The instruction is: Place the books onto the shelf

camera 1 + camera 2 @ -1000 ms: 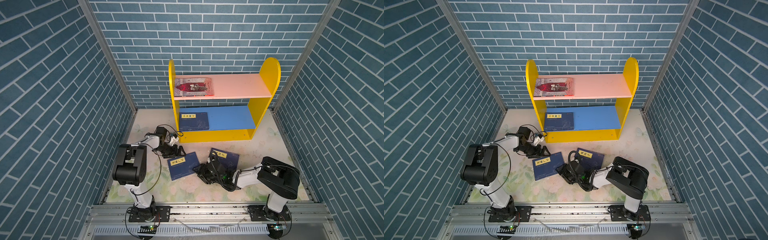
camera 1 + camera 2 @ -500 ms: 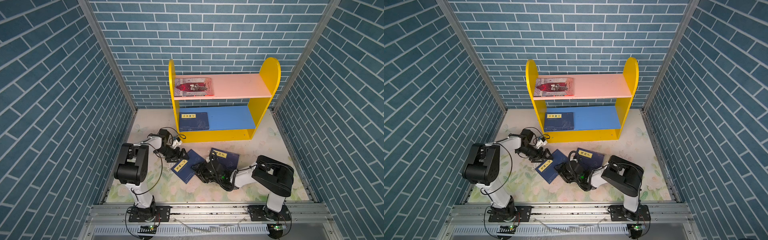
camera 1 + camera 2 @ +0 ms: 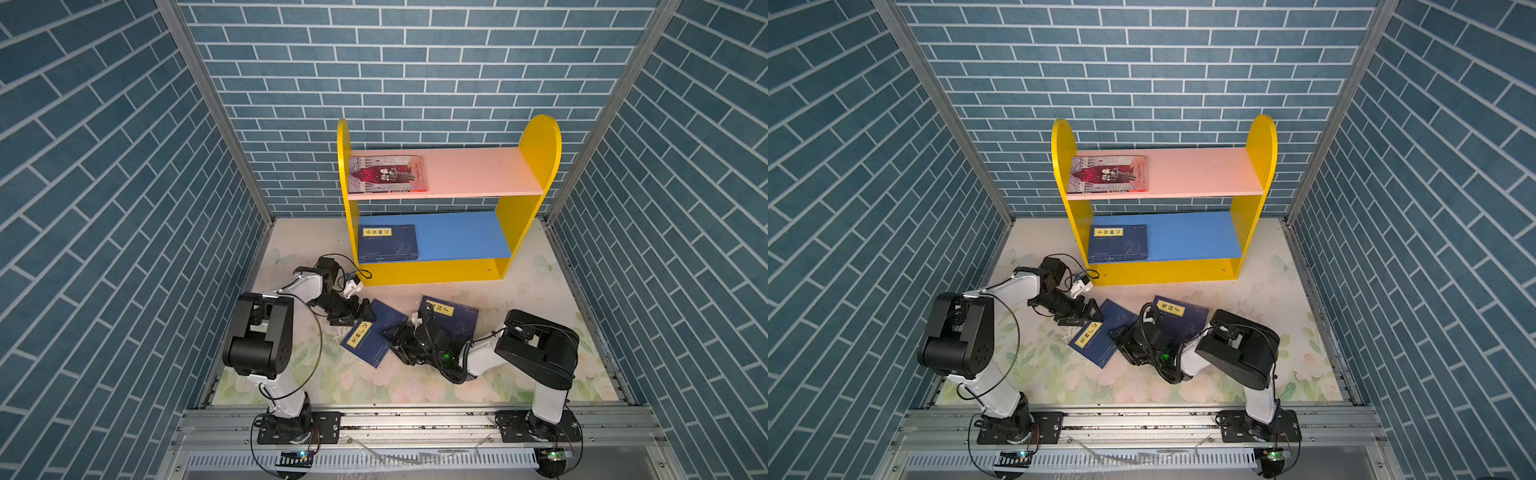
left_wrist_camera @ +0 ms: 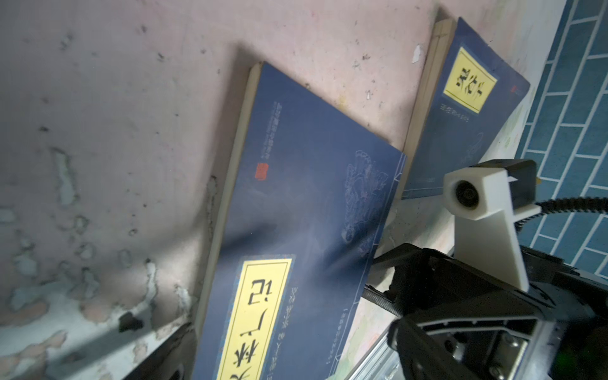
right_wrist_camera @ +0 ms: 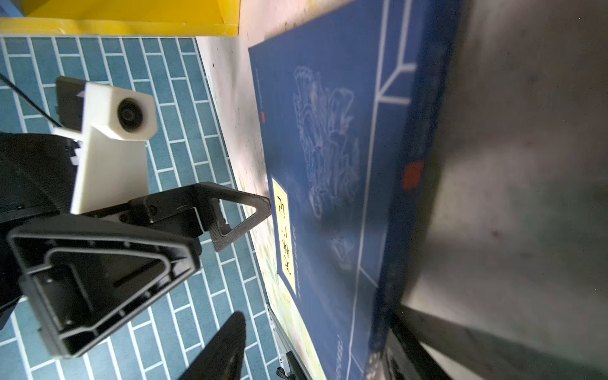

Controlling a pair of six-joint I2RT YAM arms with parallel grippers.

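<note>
Two navy books lie on the floor in front of the shelf (image 3: 536, 158) (image 3: 1258, 145). The left book (image 3: 372, 336) (image 3: 1100, 336) (image 4: 296, 197) (image 5: 329, 164) sits askew, with a gripper at each end. My left gripper (image 3: 357, 316) (image 3: 1084, 314) is open, one fingertip (image 5: 260, 205) at the corner by the yellow label. My right gripper (image 3: 395, 343) (image 3: 1123, 343) (image 5: 316, 358) is open, its jaws either side of the opposite edge. The right book (image 3: 453, 316) (image 3: 1183, 318) (image 4: 460, 115) lies partly under the right arm. Another navy book (image 3: 388, 243) lies on the blue board and a grey-and-red book (image 3: 386, 174) on the pink board.
Blue brick-pattern walls (image 3: 124, 208) close in both sides and the back. The shelf stands against the back wall. A metal rail (image 3: 415, 419) runs along the front edge, carrying both arm bases. Bare floral floor (image 3: 540, 282) shows at the right of the shelf.
The left floor book has turned counter-clockwise into a diamond pose. My left gripper moved only slightly. My right arm shifted left toward the book.
</note>
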